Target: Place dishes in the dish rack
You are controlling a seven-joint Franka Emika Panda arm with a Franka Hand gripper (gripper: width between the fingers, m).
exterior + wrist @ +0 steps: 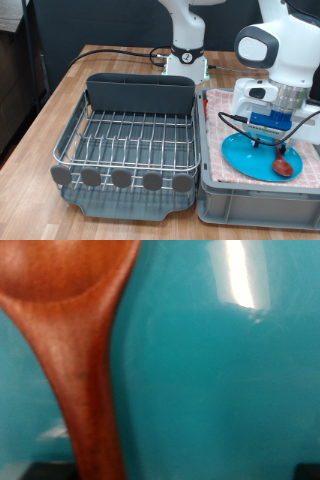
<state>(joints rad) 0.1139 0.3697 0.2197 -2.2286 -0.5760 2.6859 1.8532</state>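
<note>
The light-blue plate (pixel 243 153) lies in the grey bin on the pink checked cloth, at the exterior view's right. The reddish-brown wooden spoon (pixel 285 166) rests on the plate's right part. My gripper (pixel 269 133) hangs low just above the plate and spoon, its fingers apart on either side of the spoon's handle. The wrist view is filled by the spoon (pixel 85 370) lying on the plate (pixel 220 380), very close. The wire dish rack (pixel 130 135) on its dark tray stands to the left and holds nothing. The white cup is out of view.
The grey bin (pixel 255 200) has a pink checked cloth (pixel 222 100) as lining. The rack's grey caddy (pixel 140 92) is at its back and round discs (pixel 121 179) line its front. The robot base (pixel 186 58) stands behind, on a wooden table (pixel 60 95).
</note>
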